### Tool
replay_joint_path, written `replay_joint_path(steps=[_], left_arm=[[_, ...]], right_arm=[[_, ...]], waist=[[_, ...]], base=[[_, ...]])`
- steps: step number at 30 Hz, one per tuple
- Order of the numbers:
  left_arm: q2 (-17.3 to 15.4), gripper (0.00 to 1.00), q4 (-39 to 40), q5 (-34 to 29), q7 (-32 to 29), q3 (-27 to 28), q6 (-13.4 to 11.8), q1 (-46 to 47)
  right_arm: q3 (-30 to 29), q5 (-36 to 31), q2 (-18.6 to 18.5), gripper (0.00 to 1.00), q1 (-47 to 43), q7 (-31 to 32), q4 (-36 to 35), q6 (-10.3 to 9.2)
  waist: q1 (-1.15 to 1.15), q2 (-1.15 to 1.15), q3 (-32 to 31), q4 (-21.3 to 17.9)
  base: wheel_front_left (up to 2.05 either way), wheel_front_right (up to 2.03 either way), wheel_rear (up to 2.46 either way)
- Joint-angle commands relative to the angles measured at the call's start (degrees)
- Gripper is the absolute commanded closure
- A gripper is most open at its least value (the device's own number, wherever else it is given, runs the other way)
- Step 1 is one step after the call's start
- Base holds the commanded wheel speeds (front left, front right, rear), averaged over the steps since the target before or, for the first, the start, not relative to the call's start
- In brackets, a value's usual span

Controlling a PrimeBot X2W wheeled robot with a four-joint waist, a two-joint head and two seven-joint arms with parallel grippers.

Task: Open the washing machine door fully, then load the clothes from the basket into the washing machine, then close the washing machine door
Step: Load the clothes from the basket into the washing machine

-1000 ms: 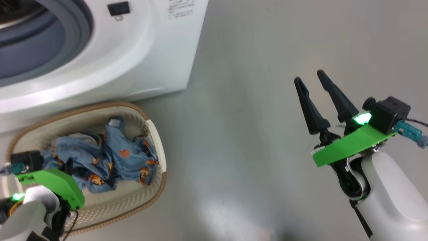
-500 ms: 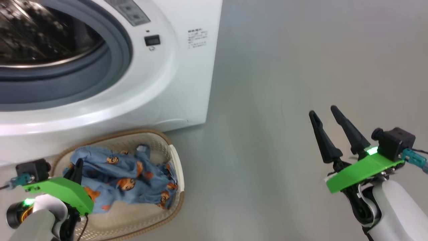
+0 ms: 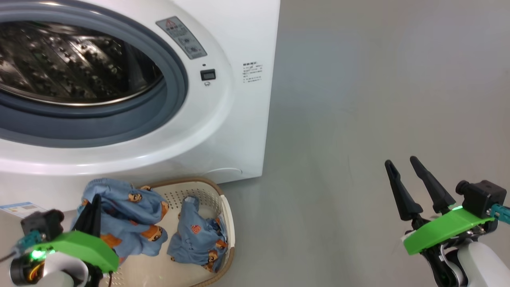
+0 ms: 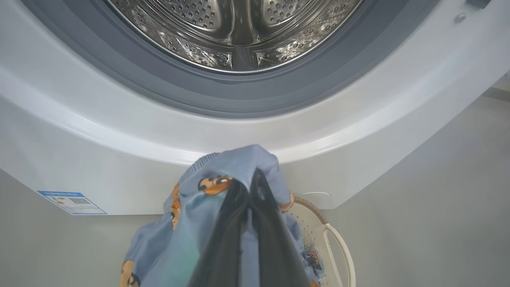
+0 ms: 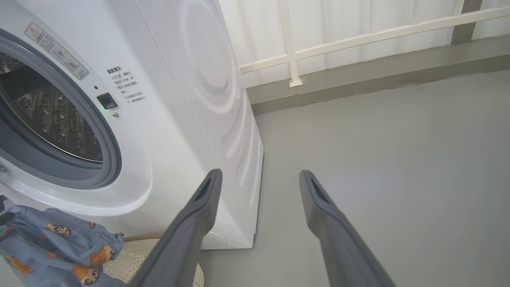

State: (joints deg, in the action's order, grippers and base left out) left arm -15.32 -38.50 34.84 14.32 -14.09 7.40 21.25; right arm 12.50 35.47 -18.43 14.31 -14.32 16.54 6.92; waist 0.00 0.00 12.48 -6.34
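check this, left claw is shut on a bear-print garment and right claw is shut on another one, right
Not quite. The right claw is open and empty, as the right wrist view shows. The left claw is shut on a bear-print garment.

Wide open at the mouth: big white washing machine (image 3: 223, 131), steel perforated drum (image 3: 71, 67) gleaming inside the grey-blue gasket (image 3: 171, 91), blue sticker (image 3: 18, 208) low on the front. Just before its base, on the floor, the cream perforated basket (image 3: 229, 223) with its brown rim. Up over the basket's left half, a light-blue bear-print garment (image 3: 131, 215), pinched in the left gripper (image 4: 249, 181) and draping down. Slumped inside by the right wall, a second garment (image 3: 197, 243), small red patch (image 3: 195, 229) showing.
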Motion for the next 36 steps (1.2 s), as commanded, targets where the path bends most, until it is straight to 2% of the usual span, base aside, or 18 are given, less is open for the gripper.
replay_joint_path(steps=[1, 11, 20, 25, 36], left_arm=[[-1.73, 1.00, 1.90, -1.23, 0.67, 2.77, 0.00, -0.66], [1.88, 1.00, 15.16, -8.74, 0.67, 11.77, 0.05, -9.50], [5.49, 1.00, 25.29, -12.71, 0.67, 16.97, 0.06, -15.04], [7.00, 1.00, 27.91, -13.85, 0.68, 18.80, 0.06, -15.92], [7.66, 1.00, 28.65, -14.82, 0.68, 21.65, 0.07, -11.91]], right_arm=[[0.70, 0.38, -1.06, 0.00, -1.23, -0.68, -1.10, 0.57], [-0.89, 0.28, -1.85, 0.00, -3.37, -0.68, -1.57, 0.57], [-1.58, 0.15, -1.67, 0.00, -3.41, -0.68, -1.89, 0.57], [-1.89, -0.02, -1.45, 0.00, -3.22, -0.68, -2.10, 0.57], [-1.98, -0.30, -0.81, 0.00, -1.74, -0.68, -2.53, 0.57]], waist=[[0.00, 0.00, -1.38, 0.64], [0.00, 0.00, -3.17, 0.84], [0.00, 0.00, -2.64, 0.90], [0.00, 0.00, -1.93, 0.96], [0.00, 0.00, 0.92, 0.39]], base=[[0.00, 0.00, 0.00], [0.00, 0.00, 0.00], [0.00, 0.00, 0.00], [0.00, 0.00, 0.00], [0.00, 0.00, 0.00]])
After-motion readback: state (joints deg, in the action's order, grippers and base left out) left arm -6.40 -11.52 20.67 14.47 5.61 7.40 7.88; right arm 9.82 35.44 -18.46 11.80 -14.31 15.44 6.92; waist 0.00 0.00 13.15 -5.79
